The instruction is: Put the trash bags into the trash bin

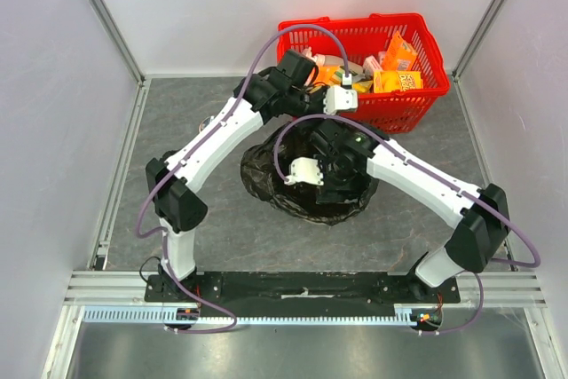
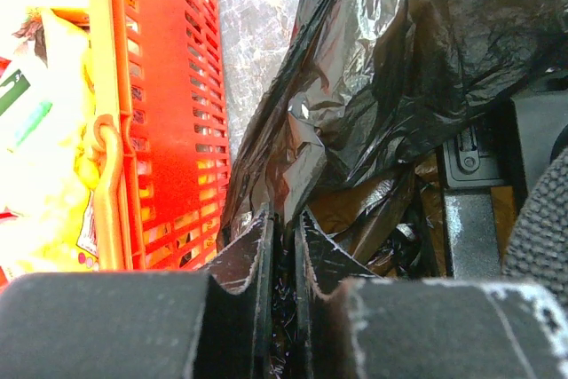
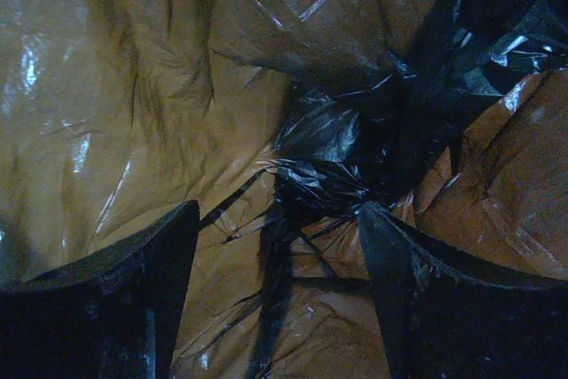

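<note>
The left fingers (image 2: 251,259) are pressed almost together, and a fold of the black trash bag (image 2: 399,68) is clamped in the narrow slit between them. The right fingers (image 3: 124,290) stand wide apart and hold nothing, above a bunched knot of the same thin, glossy, crumpled film. The beige wall of the trash bin (image 3: 124,113) shows through the film. The bag covers the bin in the middle of the grey surface (image 1: 177,122), just beside the red basket (image 1: 390,108).
</note>
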Action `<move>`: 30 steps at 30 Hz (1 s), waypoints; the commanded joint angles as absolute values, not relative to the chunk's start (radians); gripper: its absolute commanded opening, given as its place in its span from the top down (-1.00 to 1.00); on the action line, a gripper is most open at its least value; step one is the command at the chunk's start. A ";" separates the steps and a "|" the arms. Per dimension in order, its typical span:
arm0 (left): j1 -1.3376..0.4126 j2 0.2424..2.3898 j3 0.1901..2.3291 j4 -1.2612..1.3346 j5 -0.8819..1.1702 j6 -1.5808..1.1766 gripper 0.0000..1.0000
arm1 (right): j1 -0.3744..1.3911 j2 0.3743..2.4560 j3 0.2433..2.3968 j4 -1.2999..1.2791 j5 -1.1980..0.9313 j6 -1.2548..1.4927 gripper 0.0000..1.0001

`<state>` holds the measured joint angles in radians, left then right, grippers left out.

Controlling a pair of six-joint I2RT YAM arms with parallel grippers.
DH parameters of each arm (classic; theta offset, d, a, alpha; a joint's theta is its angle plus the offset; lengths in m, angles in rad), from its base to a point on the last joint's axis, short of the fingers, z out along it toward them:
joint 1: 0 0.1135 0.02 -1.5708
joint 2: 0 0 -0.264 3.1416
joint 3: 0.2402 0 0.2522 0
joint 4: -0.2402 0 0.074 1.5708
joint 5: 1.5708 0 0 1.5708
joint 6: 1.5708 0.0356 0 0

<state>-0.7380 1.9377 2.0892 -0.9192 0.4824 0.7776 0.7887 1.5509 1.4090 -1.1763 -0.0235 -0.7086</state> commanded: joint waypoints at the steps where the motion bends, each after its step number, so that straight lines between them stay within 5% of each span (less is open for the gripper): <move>1: -0.787 2.039 2.103 -1.032 0.460 0.816 0.96 | 0.795 1.456 1.535 -1.031 -0.098 -0.692 -0.60; 13: -0.787 2.198 2.338 -1.244 0.466 0.743 0.96 | 0.793 1.445 1.555 -1.152 -0.285 -0.795 -0.58; 30: -0.775 2.120 2.256 -1.144 0.420 0.680 0.96 | 0.775 1.394 1.704 -1.089 -0.187 -0.700 -0.63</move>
<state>-0.7681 2.1345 2.2837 -1.0817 0.4843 0.7223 0.7887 1.4387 1.6199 -1.1168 -0.2192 -0.7406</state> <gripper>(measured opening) 0.160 0.817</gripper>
